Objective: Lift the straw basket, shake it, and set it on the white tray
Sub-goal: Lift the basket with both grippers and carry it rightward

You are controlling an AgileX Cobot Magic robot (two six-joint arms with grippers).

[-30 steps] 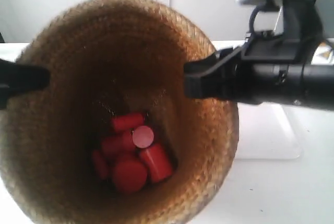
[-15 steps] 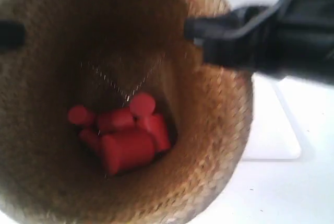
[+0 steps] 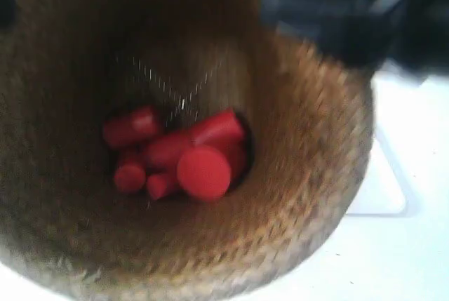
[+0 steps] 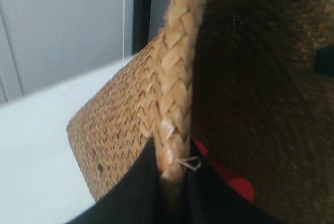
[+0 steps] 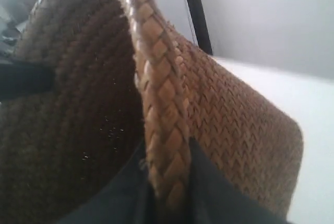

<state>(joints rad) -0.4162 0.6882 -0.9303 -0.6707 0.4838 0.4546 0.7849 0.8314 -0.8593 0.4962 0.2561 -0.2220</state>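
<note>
The straw basket (image 3: pixel 302 175) is held up close to the exterior camera and fills most of that view, blurred. Several red cylinders (image 3: pixel 203 171) lie in its dark bottom. My left gripper (image 4: pixel 171 179) is shut on the braided rim (image 4: pixel 175 78), one finger outside and one inside. On the opposite rim (image 5: pixel 159 98), my right gripper (image 5: pixel 168 182) is shut the same way. The arm at the exterior view's right (image 3: pixel 365 13) reaches the rim. A corner of the white tray (image 3: pixel 389 189) shows on the table behind the basket.
A white table (image 3: pixel 393 259) lies below the basket. Pale cabinet panels (image 4: pixel 62 31) and a dark upright strip (image 4: pixel 142 10) stand behind it.
The basket has risen toward the exterior camera and now fills more of the view. The red cylinders inside have tumbled into a new arrangement. Both grippers still hold the rim.
</note>
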